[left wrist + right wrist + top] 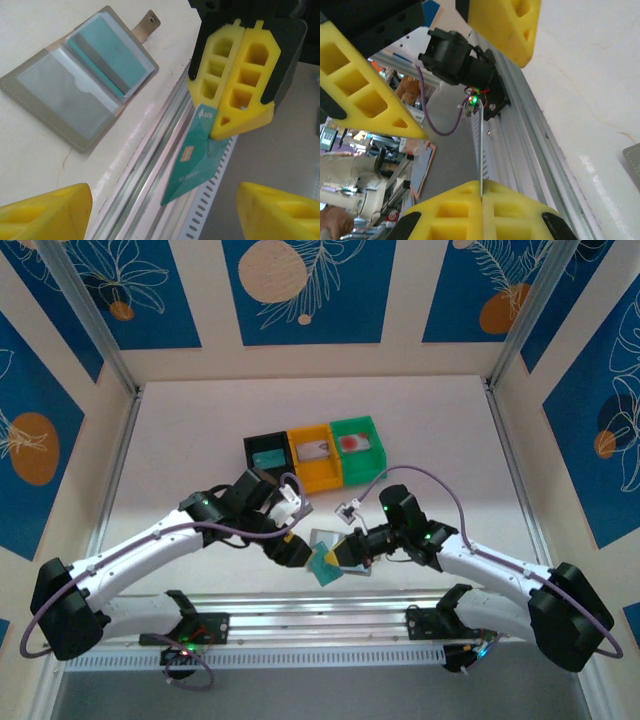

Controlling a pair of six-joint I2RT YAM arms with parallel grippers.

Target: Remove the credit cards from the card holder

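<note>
At the near edge of the table (200, 430), low in the middle of the top view, the two grippers meet just above the aluminium rail (142, 165). The right gripper (482, 196) has its yellow fingers pressed flat together on one short end of a teal card (195, 160). The card hangs tilted, and the left wrist view shows it against the rail with its free corner pointing down the frame. The left gripper (164, 197) is spread wide, one finger (45, 212) at the lower left of its own view and the other at the lower right. Neither touches the card, whose free end lies between them with room on both sides.

The card holder (65, 95) lies open and flat in the upper left of that view, near the rail, its snap tab toward the top edge. A striped card (107, 57) sits in its right-hand pocket.

Higher in the top view, apart from both arms, a black bin (250, 445), an orange bin (300, 475) and a green bin (370, 425) stand touching in a row. The green one holds a red-dot card (352, 443). Bare table spreads to either side.
</note>
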